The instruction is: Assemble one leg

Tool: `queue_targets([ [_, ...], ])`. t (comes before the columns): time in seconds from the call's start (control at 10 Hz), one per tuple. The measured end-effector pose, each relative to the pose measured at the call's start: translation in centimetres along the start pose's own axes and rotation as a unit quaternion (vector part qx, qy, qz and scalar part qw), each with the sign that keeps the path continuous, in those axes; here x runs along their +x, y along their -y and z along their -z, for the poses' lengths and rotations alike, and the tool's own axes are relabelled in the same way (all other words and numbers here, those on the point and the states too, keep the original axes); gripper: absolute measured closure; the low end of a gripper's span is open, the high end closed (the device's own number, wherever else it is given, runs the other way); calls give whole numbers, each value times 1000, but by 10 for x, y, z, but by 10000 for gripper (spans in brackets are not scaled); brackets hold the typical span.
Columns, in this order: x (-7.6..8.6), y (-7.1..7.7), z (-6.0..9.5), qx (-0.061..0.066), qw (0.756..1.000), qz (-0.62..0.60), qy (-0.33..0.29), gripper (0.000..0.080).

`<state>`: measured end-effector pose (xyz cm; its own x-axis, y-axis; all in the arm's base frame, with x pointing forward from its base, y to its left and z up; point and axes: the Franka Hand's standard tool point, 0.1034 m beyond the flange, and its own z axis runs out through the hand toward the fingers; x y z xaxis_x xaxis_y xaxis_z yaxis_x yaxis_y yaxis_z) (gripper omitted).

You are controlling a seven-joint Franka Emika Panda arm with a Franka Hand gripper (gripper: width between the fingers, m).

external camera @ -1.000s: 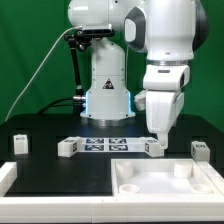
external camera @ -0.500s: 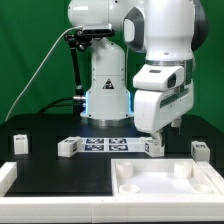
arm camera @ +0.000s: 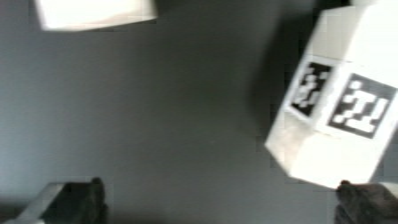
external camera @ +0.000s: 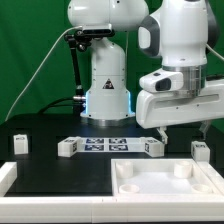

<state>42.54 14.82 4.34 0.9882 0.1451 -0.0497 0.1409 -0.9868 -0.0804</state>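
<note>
Claw (external camera: 182,130): released. It hangs above the black table (external camera: 50,125), and in the wrist view my two fingertips (arm camera: 71,203) stand wide apart with only bare table between them. Nothing is grasped.

Leg (external camera: 152,146): on the table, just beside the marker board (external camera: 108,145) at the exterior view's right end. It is below my claw and apart from it. In the wrist view it shows two tags and lies outside the gap, nearer one fingertip.

Tray-like piece (external camera: 165,180): on the table, nearer the exterior camera.
</note>
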Motion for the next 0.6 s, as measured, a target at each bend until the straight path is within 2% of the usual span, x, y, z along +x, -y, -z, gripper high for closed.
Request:
queue_targets([
  [0.2,0,24,0,4,993,-116,3,151],
  [0.4,-1,26,0,9,987,-161,6,151],
  [0.6,0,26,1,7,990,-143,17,151],
])
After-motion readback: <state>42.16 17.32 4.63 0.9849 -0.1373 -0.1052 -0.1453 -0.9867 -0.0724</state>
